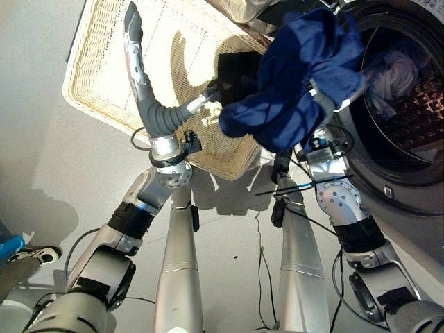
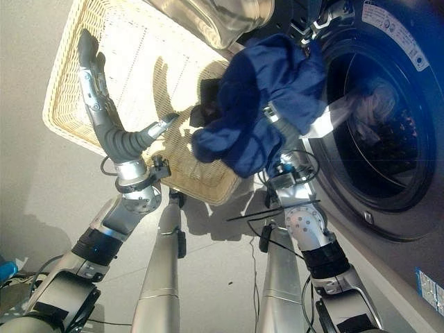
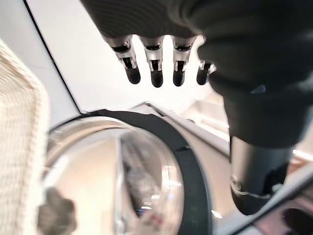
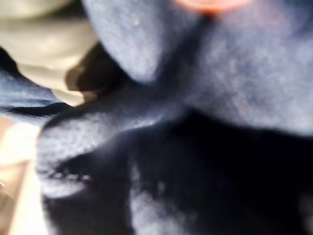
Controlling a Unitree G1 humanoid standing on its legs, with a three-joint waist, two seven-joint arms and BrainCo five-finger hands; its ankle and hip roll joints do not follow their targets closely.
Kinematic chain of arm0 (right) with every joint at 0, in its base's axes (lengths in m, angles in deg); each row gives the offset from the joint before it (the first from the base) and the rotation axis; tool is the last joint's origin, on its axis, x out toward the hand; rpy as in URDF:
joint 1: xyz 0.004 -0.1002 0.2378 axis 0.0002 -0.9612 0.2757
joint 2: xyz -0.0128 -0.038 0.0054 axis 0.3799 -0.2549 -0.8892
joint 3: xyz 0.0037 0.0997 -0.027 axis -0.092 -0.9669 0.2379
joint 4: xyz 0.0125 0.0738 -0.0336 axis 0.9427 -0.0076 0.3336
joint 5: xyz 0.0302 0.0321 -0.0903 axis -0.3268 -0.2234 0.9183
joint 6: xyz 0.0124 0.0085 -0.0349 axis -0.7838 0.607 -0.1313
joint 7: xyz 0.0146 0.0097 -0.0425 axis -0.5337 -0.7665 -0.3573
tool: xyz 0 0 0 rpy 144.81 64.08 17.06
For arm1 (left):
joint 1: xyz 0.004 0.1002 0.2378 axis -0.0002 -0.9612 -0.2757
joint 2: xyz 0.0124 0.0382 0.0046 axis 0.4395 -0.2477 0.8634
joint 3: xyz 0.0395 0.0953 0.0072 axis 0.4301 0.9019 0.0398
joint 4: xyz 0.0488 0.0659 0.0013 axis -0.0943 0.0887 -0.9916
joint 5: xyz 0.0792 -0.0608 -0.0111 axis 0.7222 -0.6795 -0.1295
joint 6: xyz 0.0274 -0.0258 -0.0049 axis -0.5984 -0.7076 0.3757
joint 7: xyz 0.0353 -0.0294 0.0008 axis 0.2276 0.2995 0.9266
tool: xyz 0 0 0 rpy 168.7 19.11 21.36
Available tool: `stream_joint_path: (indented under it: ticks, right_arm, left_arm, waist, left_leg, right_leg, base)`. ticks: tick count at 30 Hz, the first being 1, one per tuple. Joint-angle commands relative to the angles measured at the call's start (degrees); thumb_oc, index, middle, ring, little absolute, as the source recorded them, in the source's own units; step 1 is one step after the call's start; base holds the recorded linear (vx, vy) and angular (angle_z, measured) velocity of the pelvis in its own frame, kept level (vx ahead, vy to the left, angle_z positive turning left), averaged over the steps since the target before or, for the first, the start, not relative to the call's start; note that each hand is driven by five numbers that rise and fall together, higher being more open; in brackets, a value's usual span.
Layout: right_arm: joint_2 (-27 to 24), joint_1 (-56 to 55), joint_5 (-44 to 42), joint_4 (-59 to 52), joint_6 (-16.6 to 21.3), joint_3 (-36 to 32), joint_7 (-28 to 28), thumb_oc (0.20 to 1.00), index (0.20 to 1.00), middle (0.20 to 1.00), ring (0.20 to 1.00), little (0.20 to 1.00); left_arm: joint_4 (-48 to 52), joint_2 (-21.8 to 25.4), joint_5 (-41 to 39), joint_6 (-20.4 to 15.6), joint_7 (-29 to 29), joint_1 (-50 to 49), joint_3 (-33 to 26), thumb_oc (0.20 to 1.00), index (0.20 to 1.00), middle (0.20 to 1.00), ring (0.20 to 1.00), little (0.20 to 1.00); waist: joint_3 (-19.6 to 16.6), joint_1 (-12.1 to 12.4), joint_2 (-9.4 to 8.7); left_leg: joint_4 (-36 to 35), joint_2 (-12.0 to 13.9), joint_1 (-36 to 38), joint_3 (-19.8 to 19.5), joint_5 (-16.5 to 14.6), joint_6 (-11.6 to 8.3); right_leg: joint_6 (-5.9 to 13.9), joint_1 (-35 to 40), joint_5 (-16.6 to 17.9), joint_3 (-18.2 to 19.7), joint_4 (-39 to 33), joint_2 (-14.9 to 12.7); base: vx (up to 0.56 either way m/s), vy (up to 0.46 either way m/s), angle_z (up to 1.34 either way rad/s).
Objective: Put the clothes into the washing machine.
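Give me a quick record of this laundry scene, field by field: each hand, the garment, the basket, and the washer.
left hand: open, fingers straight, raised over the basket, holding nothing
right hand: buried under the blue garment, fingers hidden
blue garment: bunched, gripped in the right hand, lifted near the washer opening, not yet inside
wicker basket: on the floor beside the washer, one dark item left in it
washing machine: door open, light-coloured laundry already in the drum
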Motion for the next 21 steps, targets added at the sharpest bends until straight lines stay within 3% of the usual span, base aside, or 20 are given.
stream_joint_path:
  ticks: [1, 6, 13, 18, 21]
  right_arm:
    - [-0.14, 1.23, -3.25, -1.78, 4.89, -2.75, -2.91, 0.200, 0.200, 0.200, 0.200, 0.200]
    - [-4.15, 3.19, -9.63, 9.85, 8.57, -5.26, -5.02, 0.200, 0.200, 0.200, 0.200, 0.200]
    - [-8.41, 6.18, -14.28, 22.36, 7.98, -4.90, -8.55, 0.200, 0.200, 0.200, 0.200, 0.200]
    - [-13.16, 11.43, -10.53, 39.67, 3.64, -1.22, -19.22, 0.200, 0.200, 0.200, 0.200, 0.200]
    - [-16.49, 15.19, -8.23, 47.64, 5.10, 0.18, -25.00, 0.200, 0.200, 0.200, 0.200, 0.200]
  left_arm:
    - [0.29, 1.65, -3.33, -0.01, -1.93, 2.48, -2.06, 1.000, 1.000, 1.000, 1.000, 1.000]
    - [-9.31, 2.55, -6.92, 1.23, -3.97, 4.61, -0.70, 1.000, 1.000, 1.000, 1.000, 1.000]
    - [-18.24, 3.52, -10.26, 2.44, -4.13, 7.53, 1.70, 1.000, 1.000, 1.000, 1.000, 1.000]
    - [-25.69, 4.03, -14.34, 3.57, -2.37, 10.71, 4.88, 1.000, 1.000, 1.000, 1.000, 1.000]
    - [-28.13, 4.51, -16.61, 3.73, -1.01, 11.43, 6.03, 1.000, 1.000, 1.000, 1.000, 1.000]
  waist:
    - [-0.85, -1.42, 0.21]
    - [-0.85, -1.86, 0.48]
    - [-0.85, -2.19, 0.41]
    - [-0.85, -2.05, 0.36]
    - [-0.85, -1.80, 0.51]
  left_leg:
    - [0.86, -6.49, -0.33, 3.80, -1.10, 5.75]
    - [0.83, -5.89, 0.00, 4.43, -1.09, 5.22]
    - [0.75, -5.38, 0.23, 4.86, -1.20, 4.70]
    - [0.65, -4.93, 0.11, 5.26, -1.14, 4.47]
    - [1.22, -4.64, -0.20, 5.18, -1.41, 4.42]
  right_leg:
    - [2.21, 1.91, 6.47, -6.48, -5.62, 4.16]
    - [2.38, 2.07, 6.56, -6.04, -5.54, 4.33]
    - [2.51, 2.16, 6.57, -5.93, -5.52, 4.60]
    - [2.27, 2.07, 6.79, -6.12, -5.73, 4.91]
    - [2.03, 1.84, 6.79, -6.10, -5.47, 5.09]
  base:
    - [-0.01, 0.036, 0.00]
    - [0.00, 0.014, 0.00]
    - [0.00, 0.000, 0.00]
    - [-0.01, 0.021, -0.05]
    - [0.00, 0.000, 0.00]
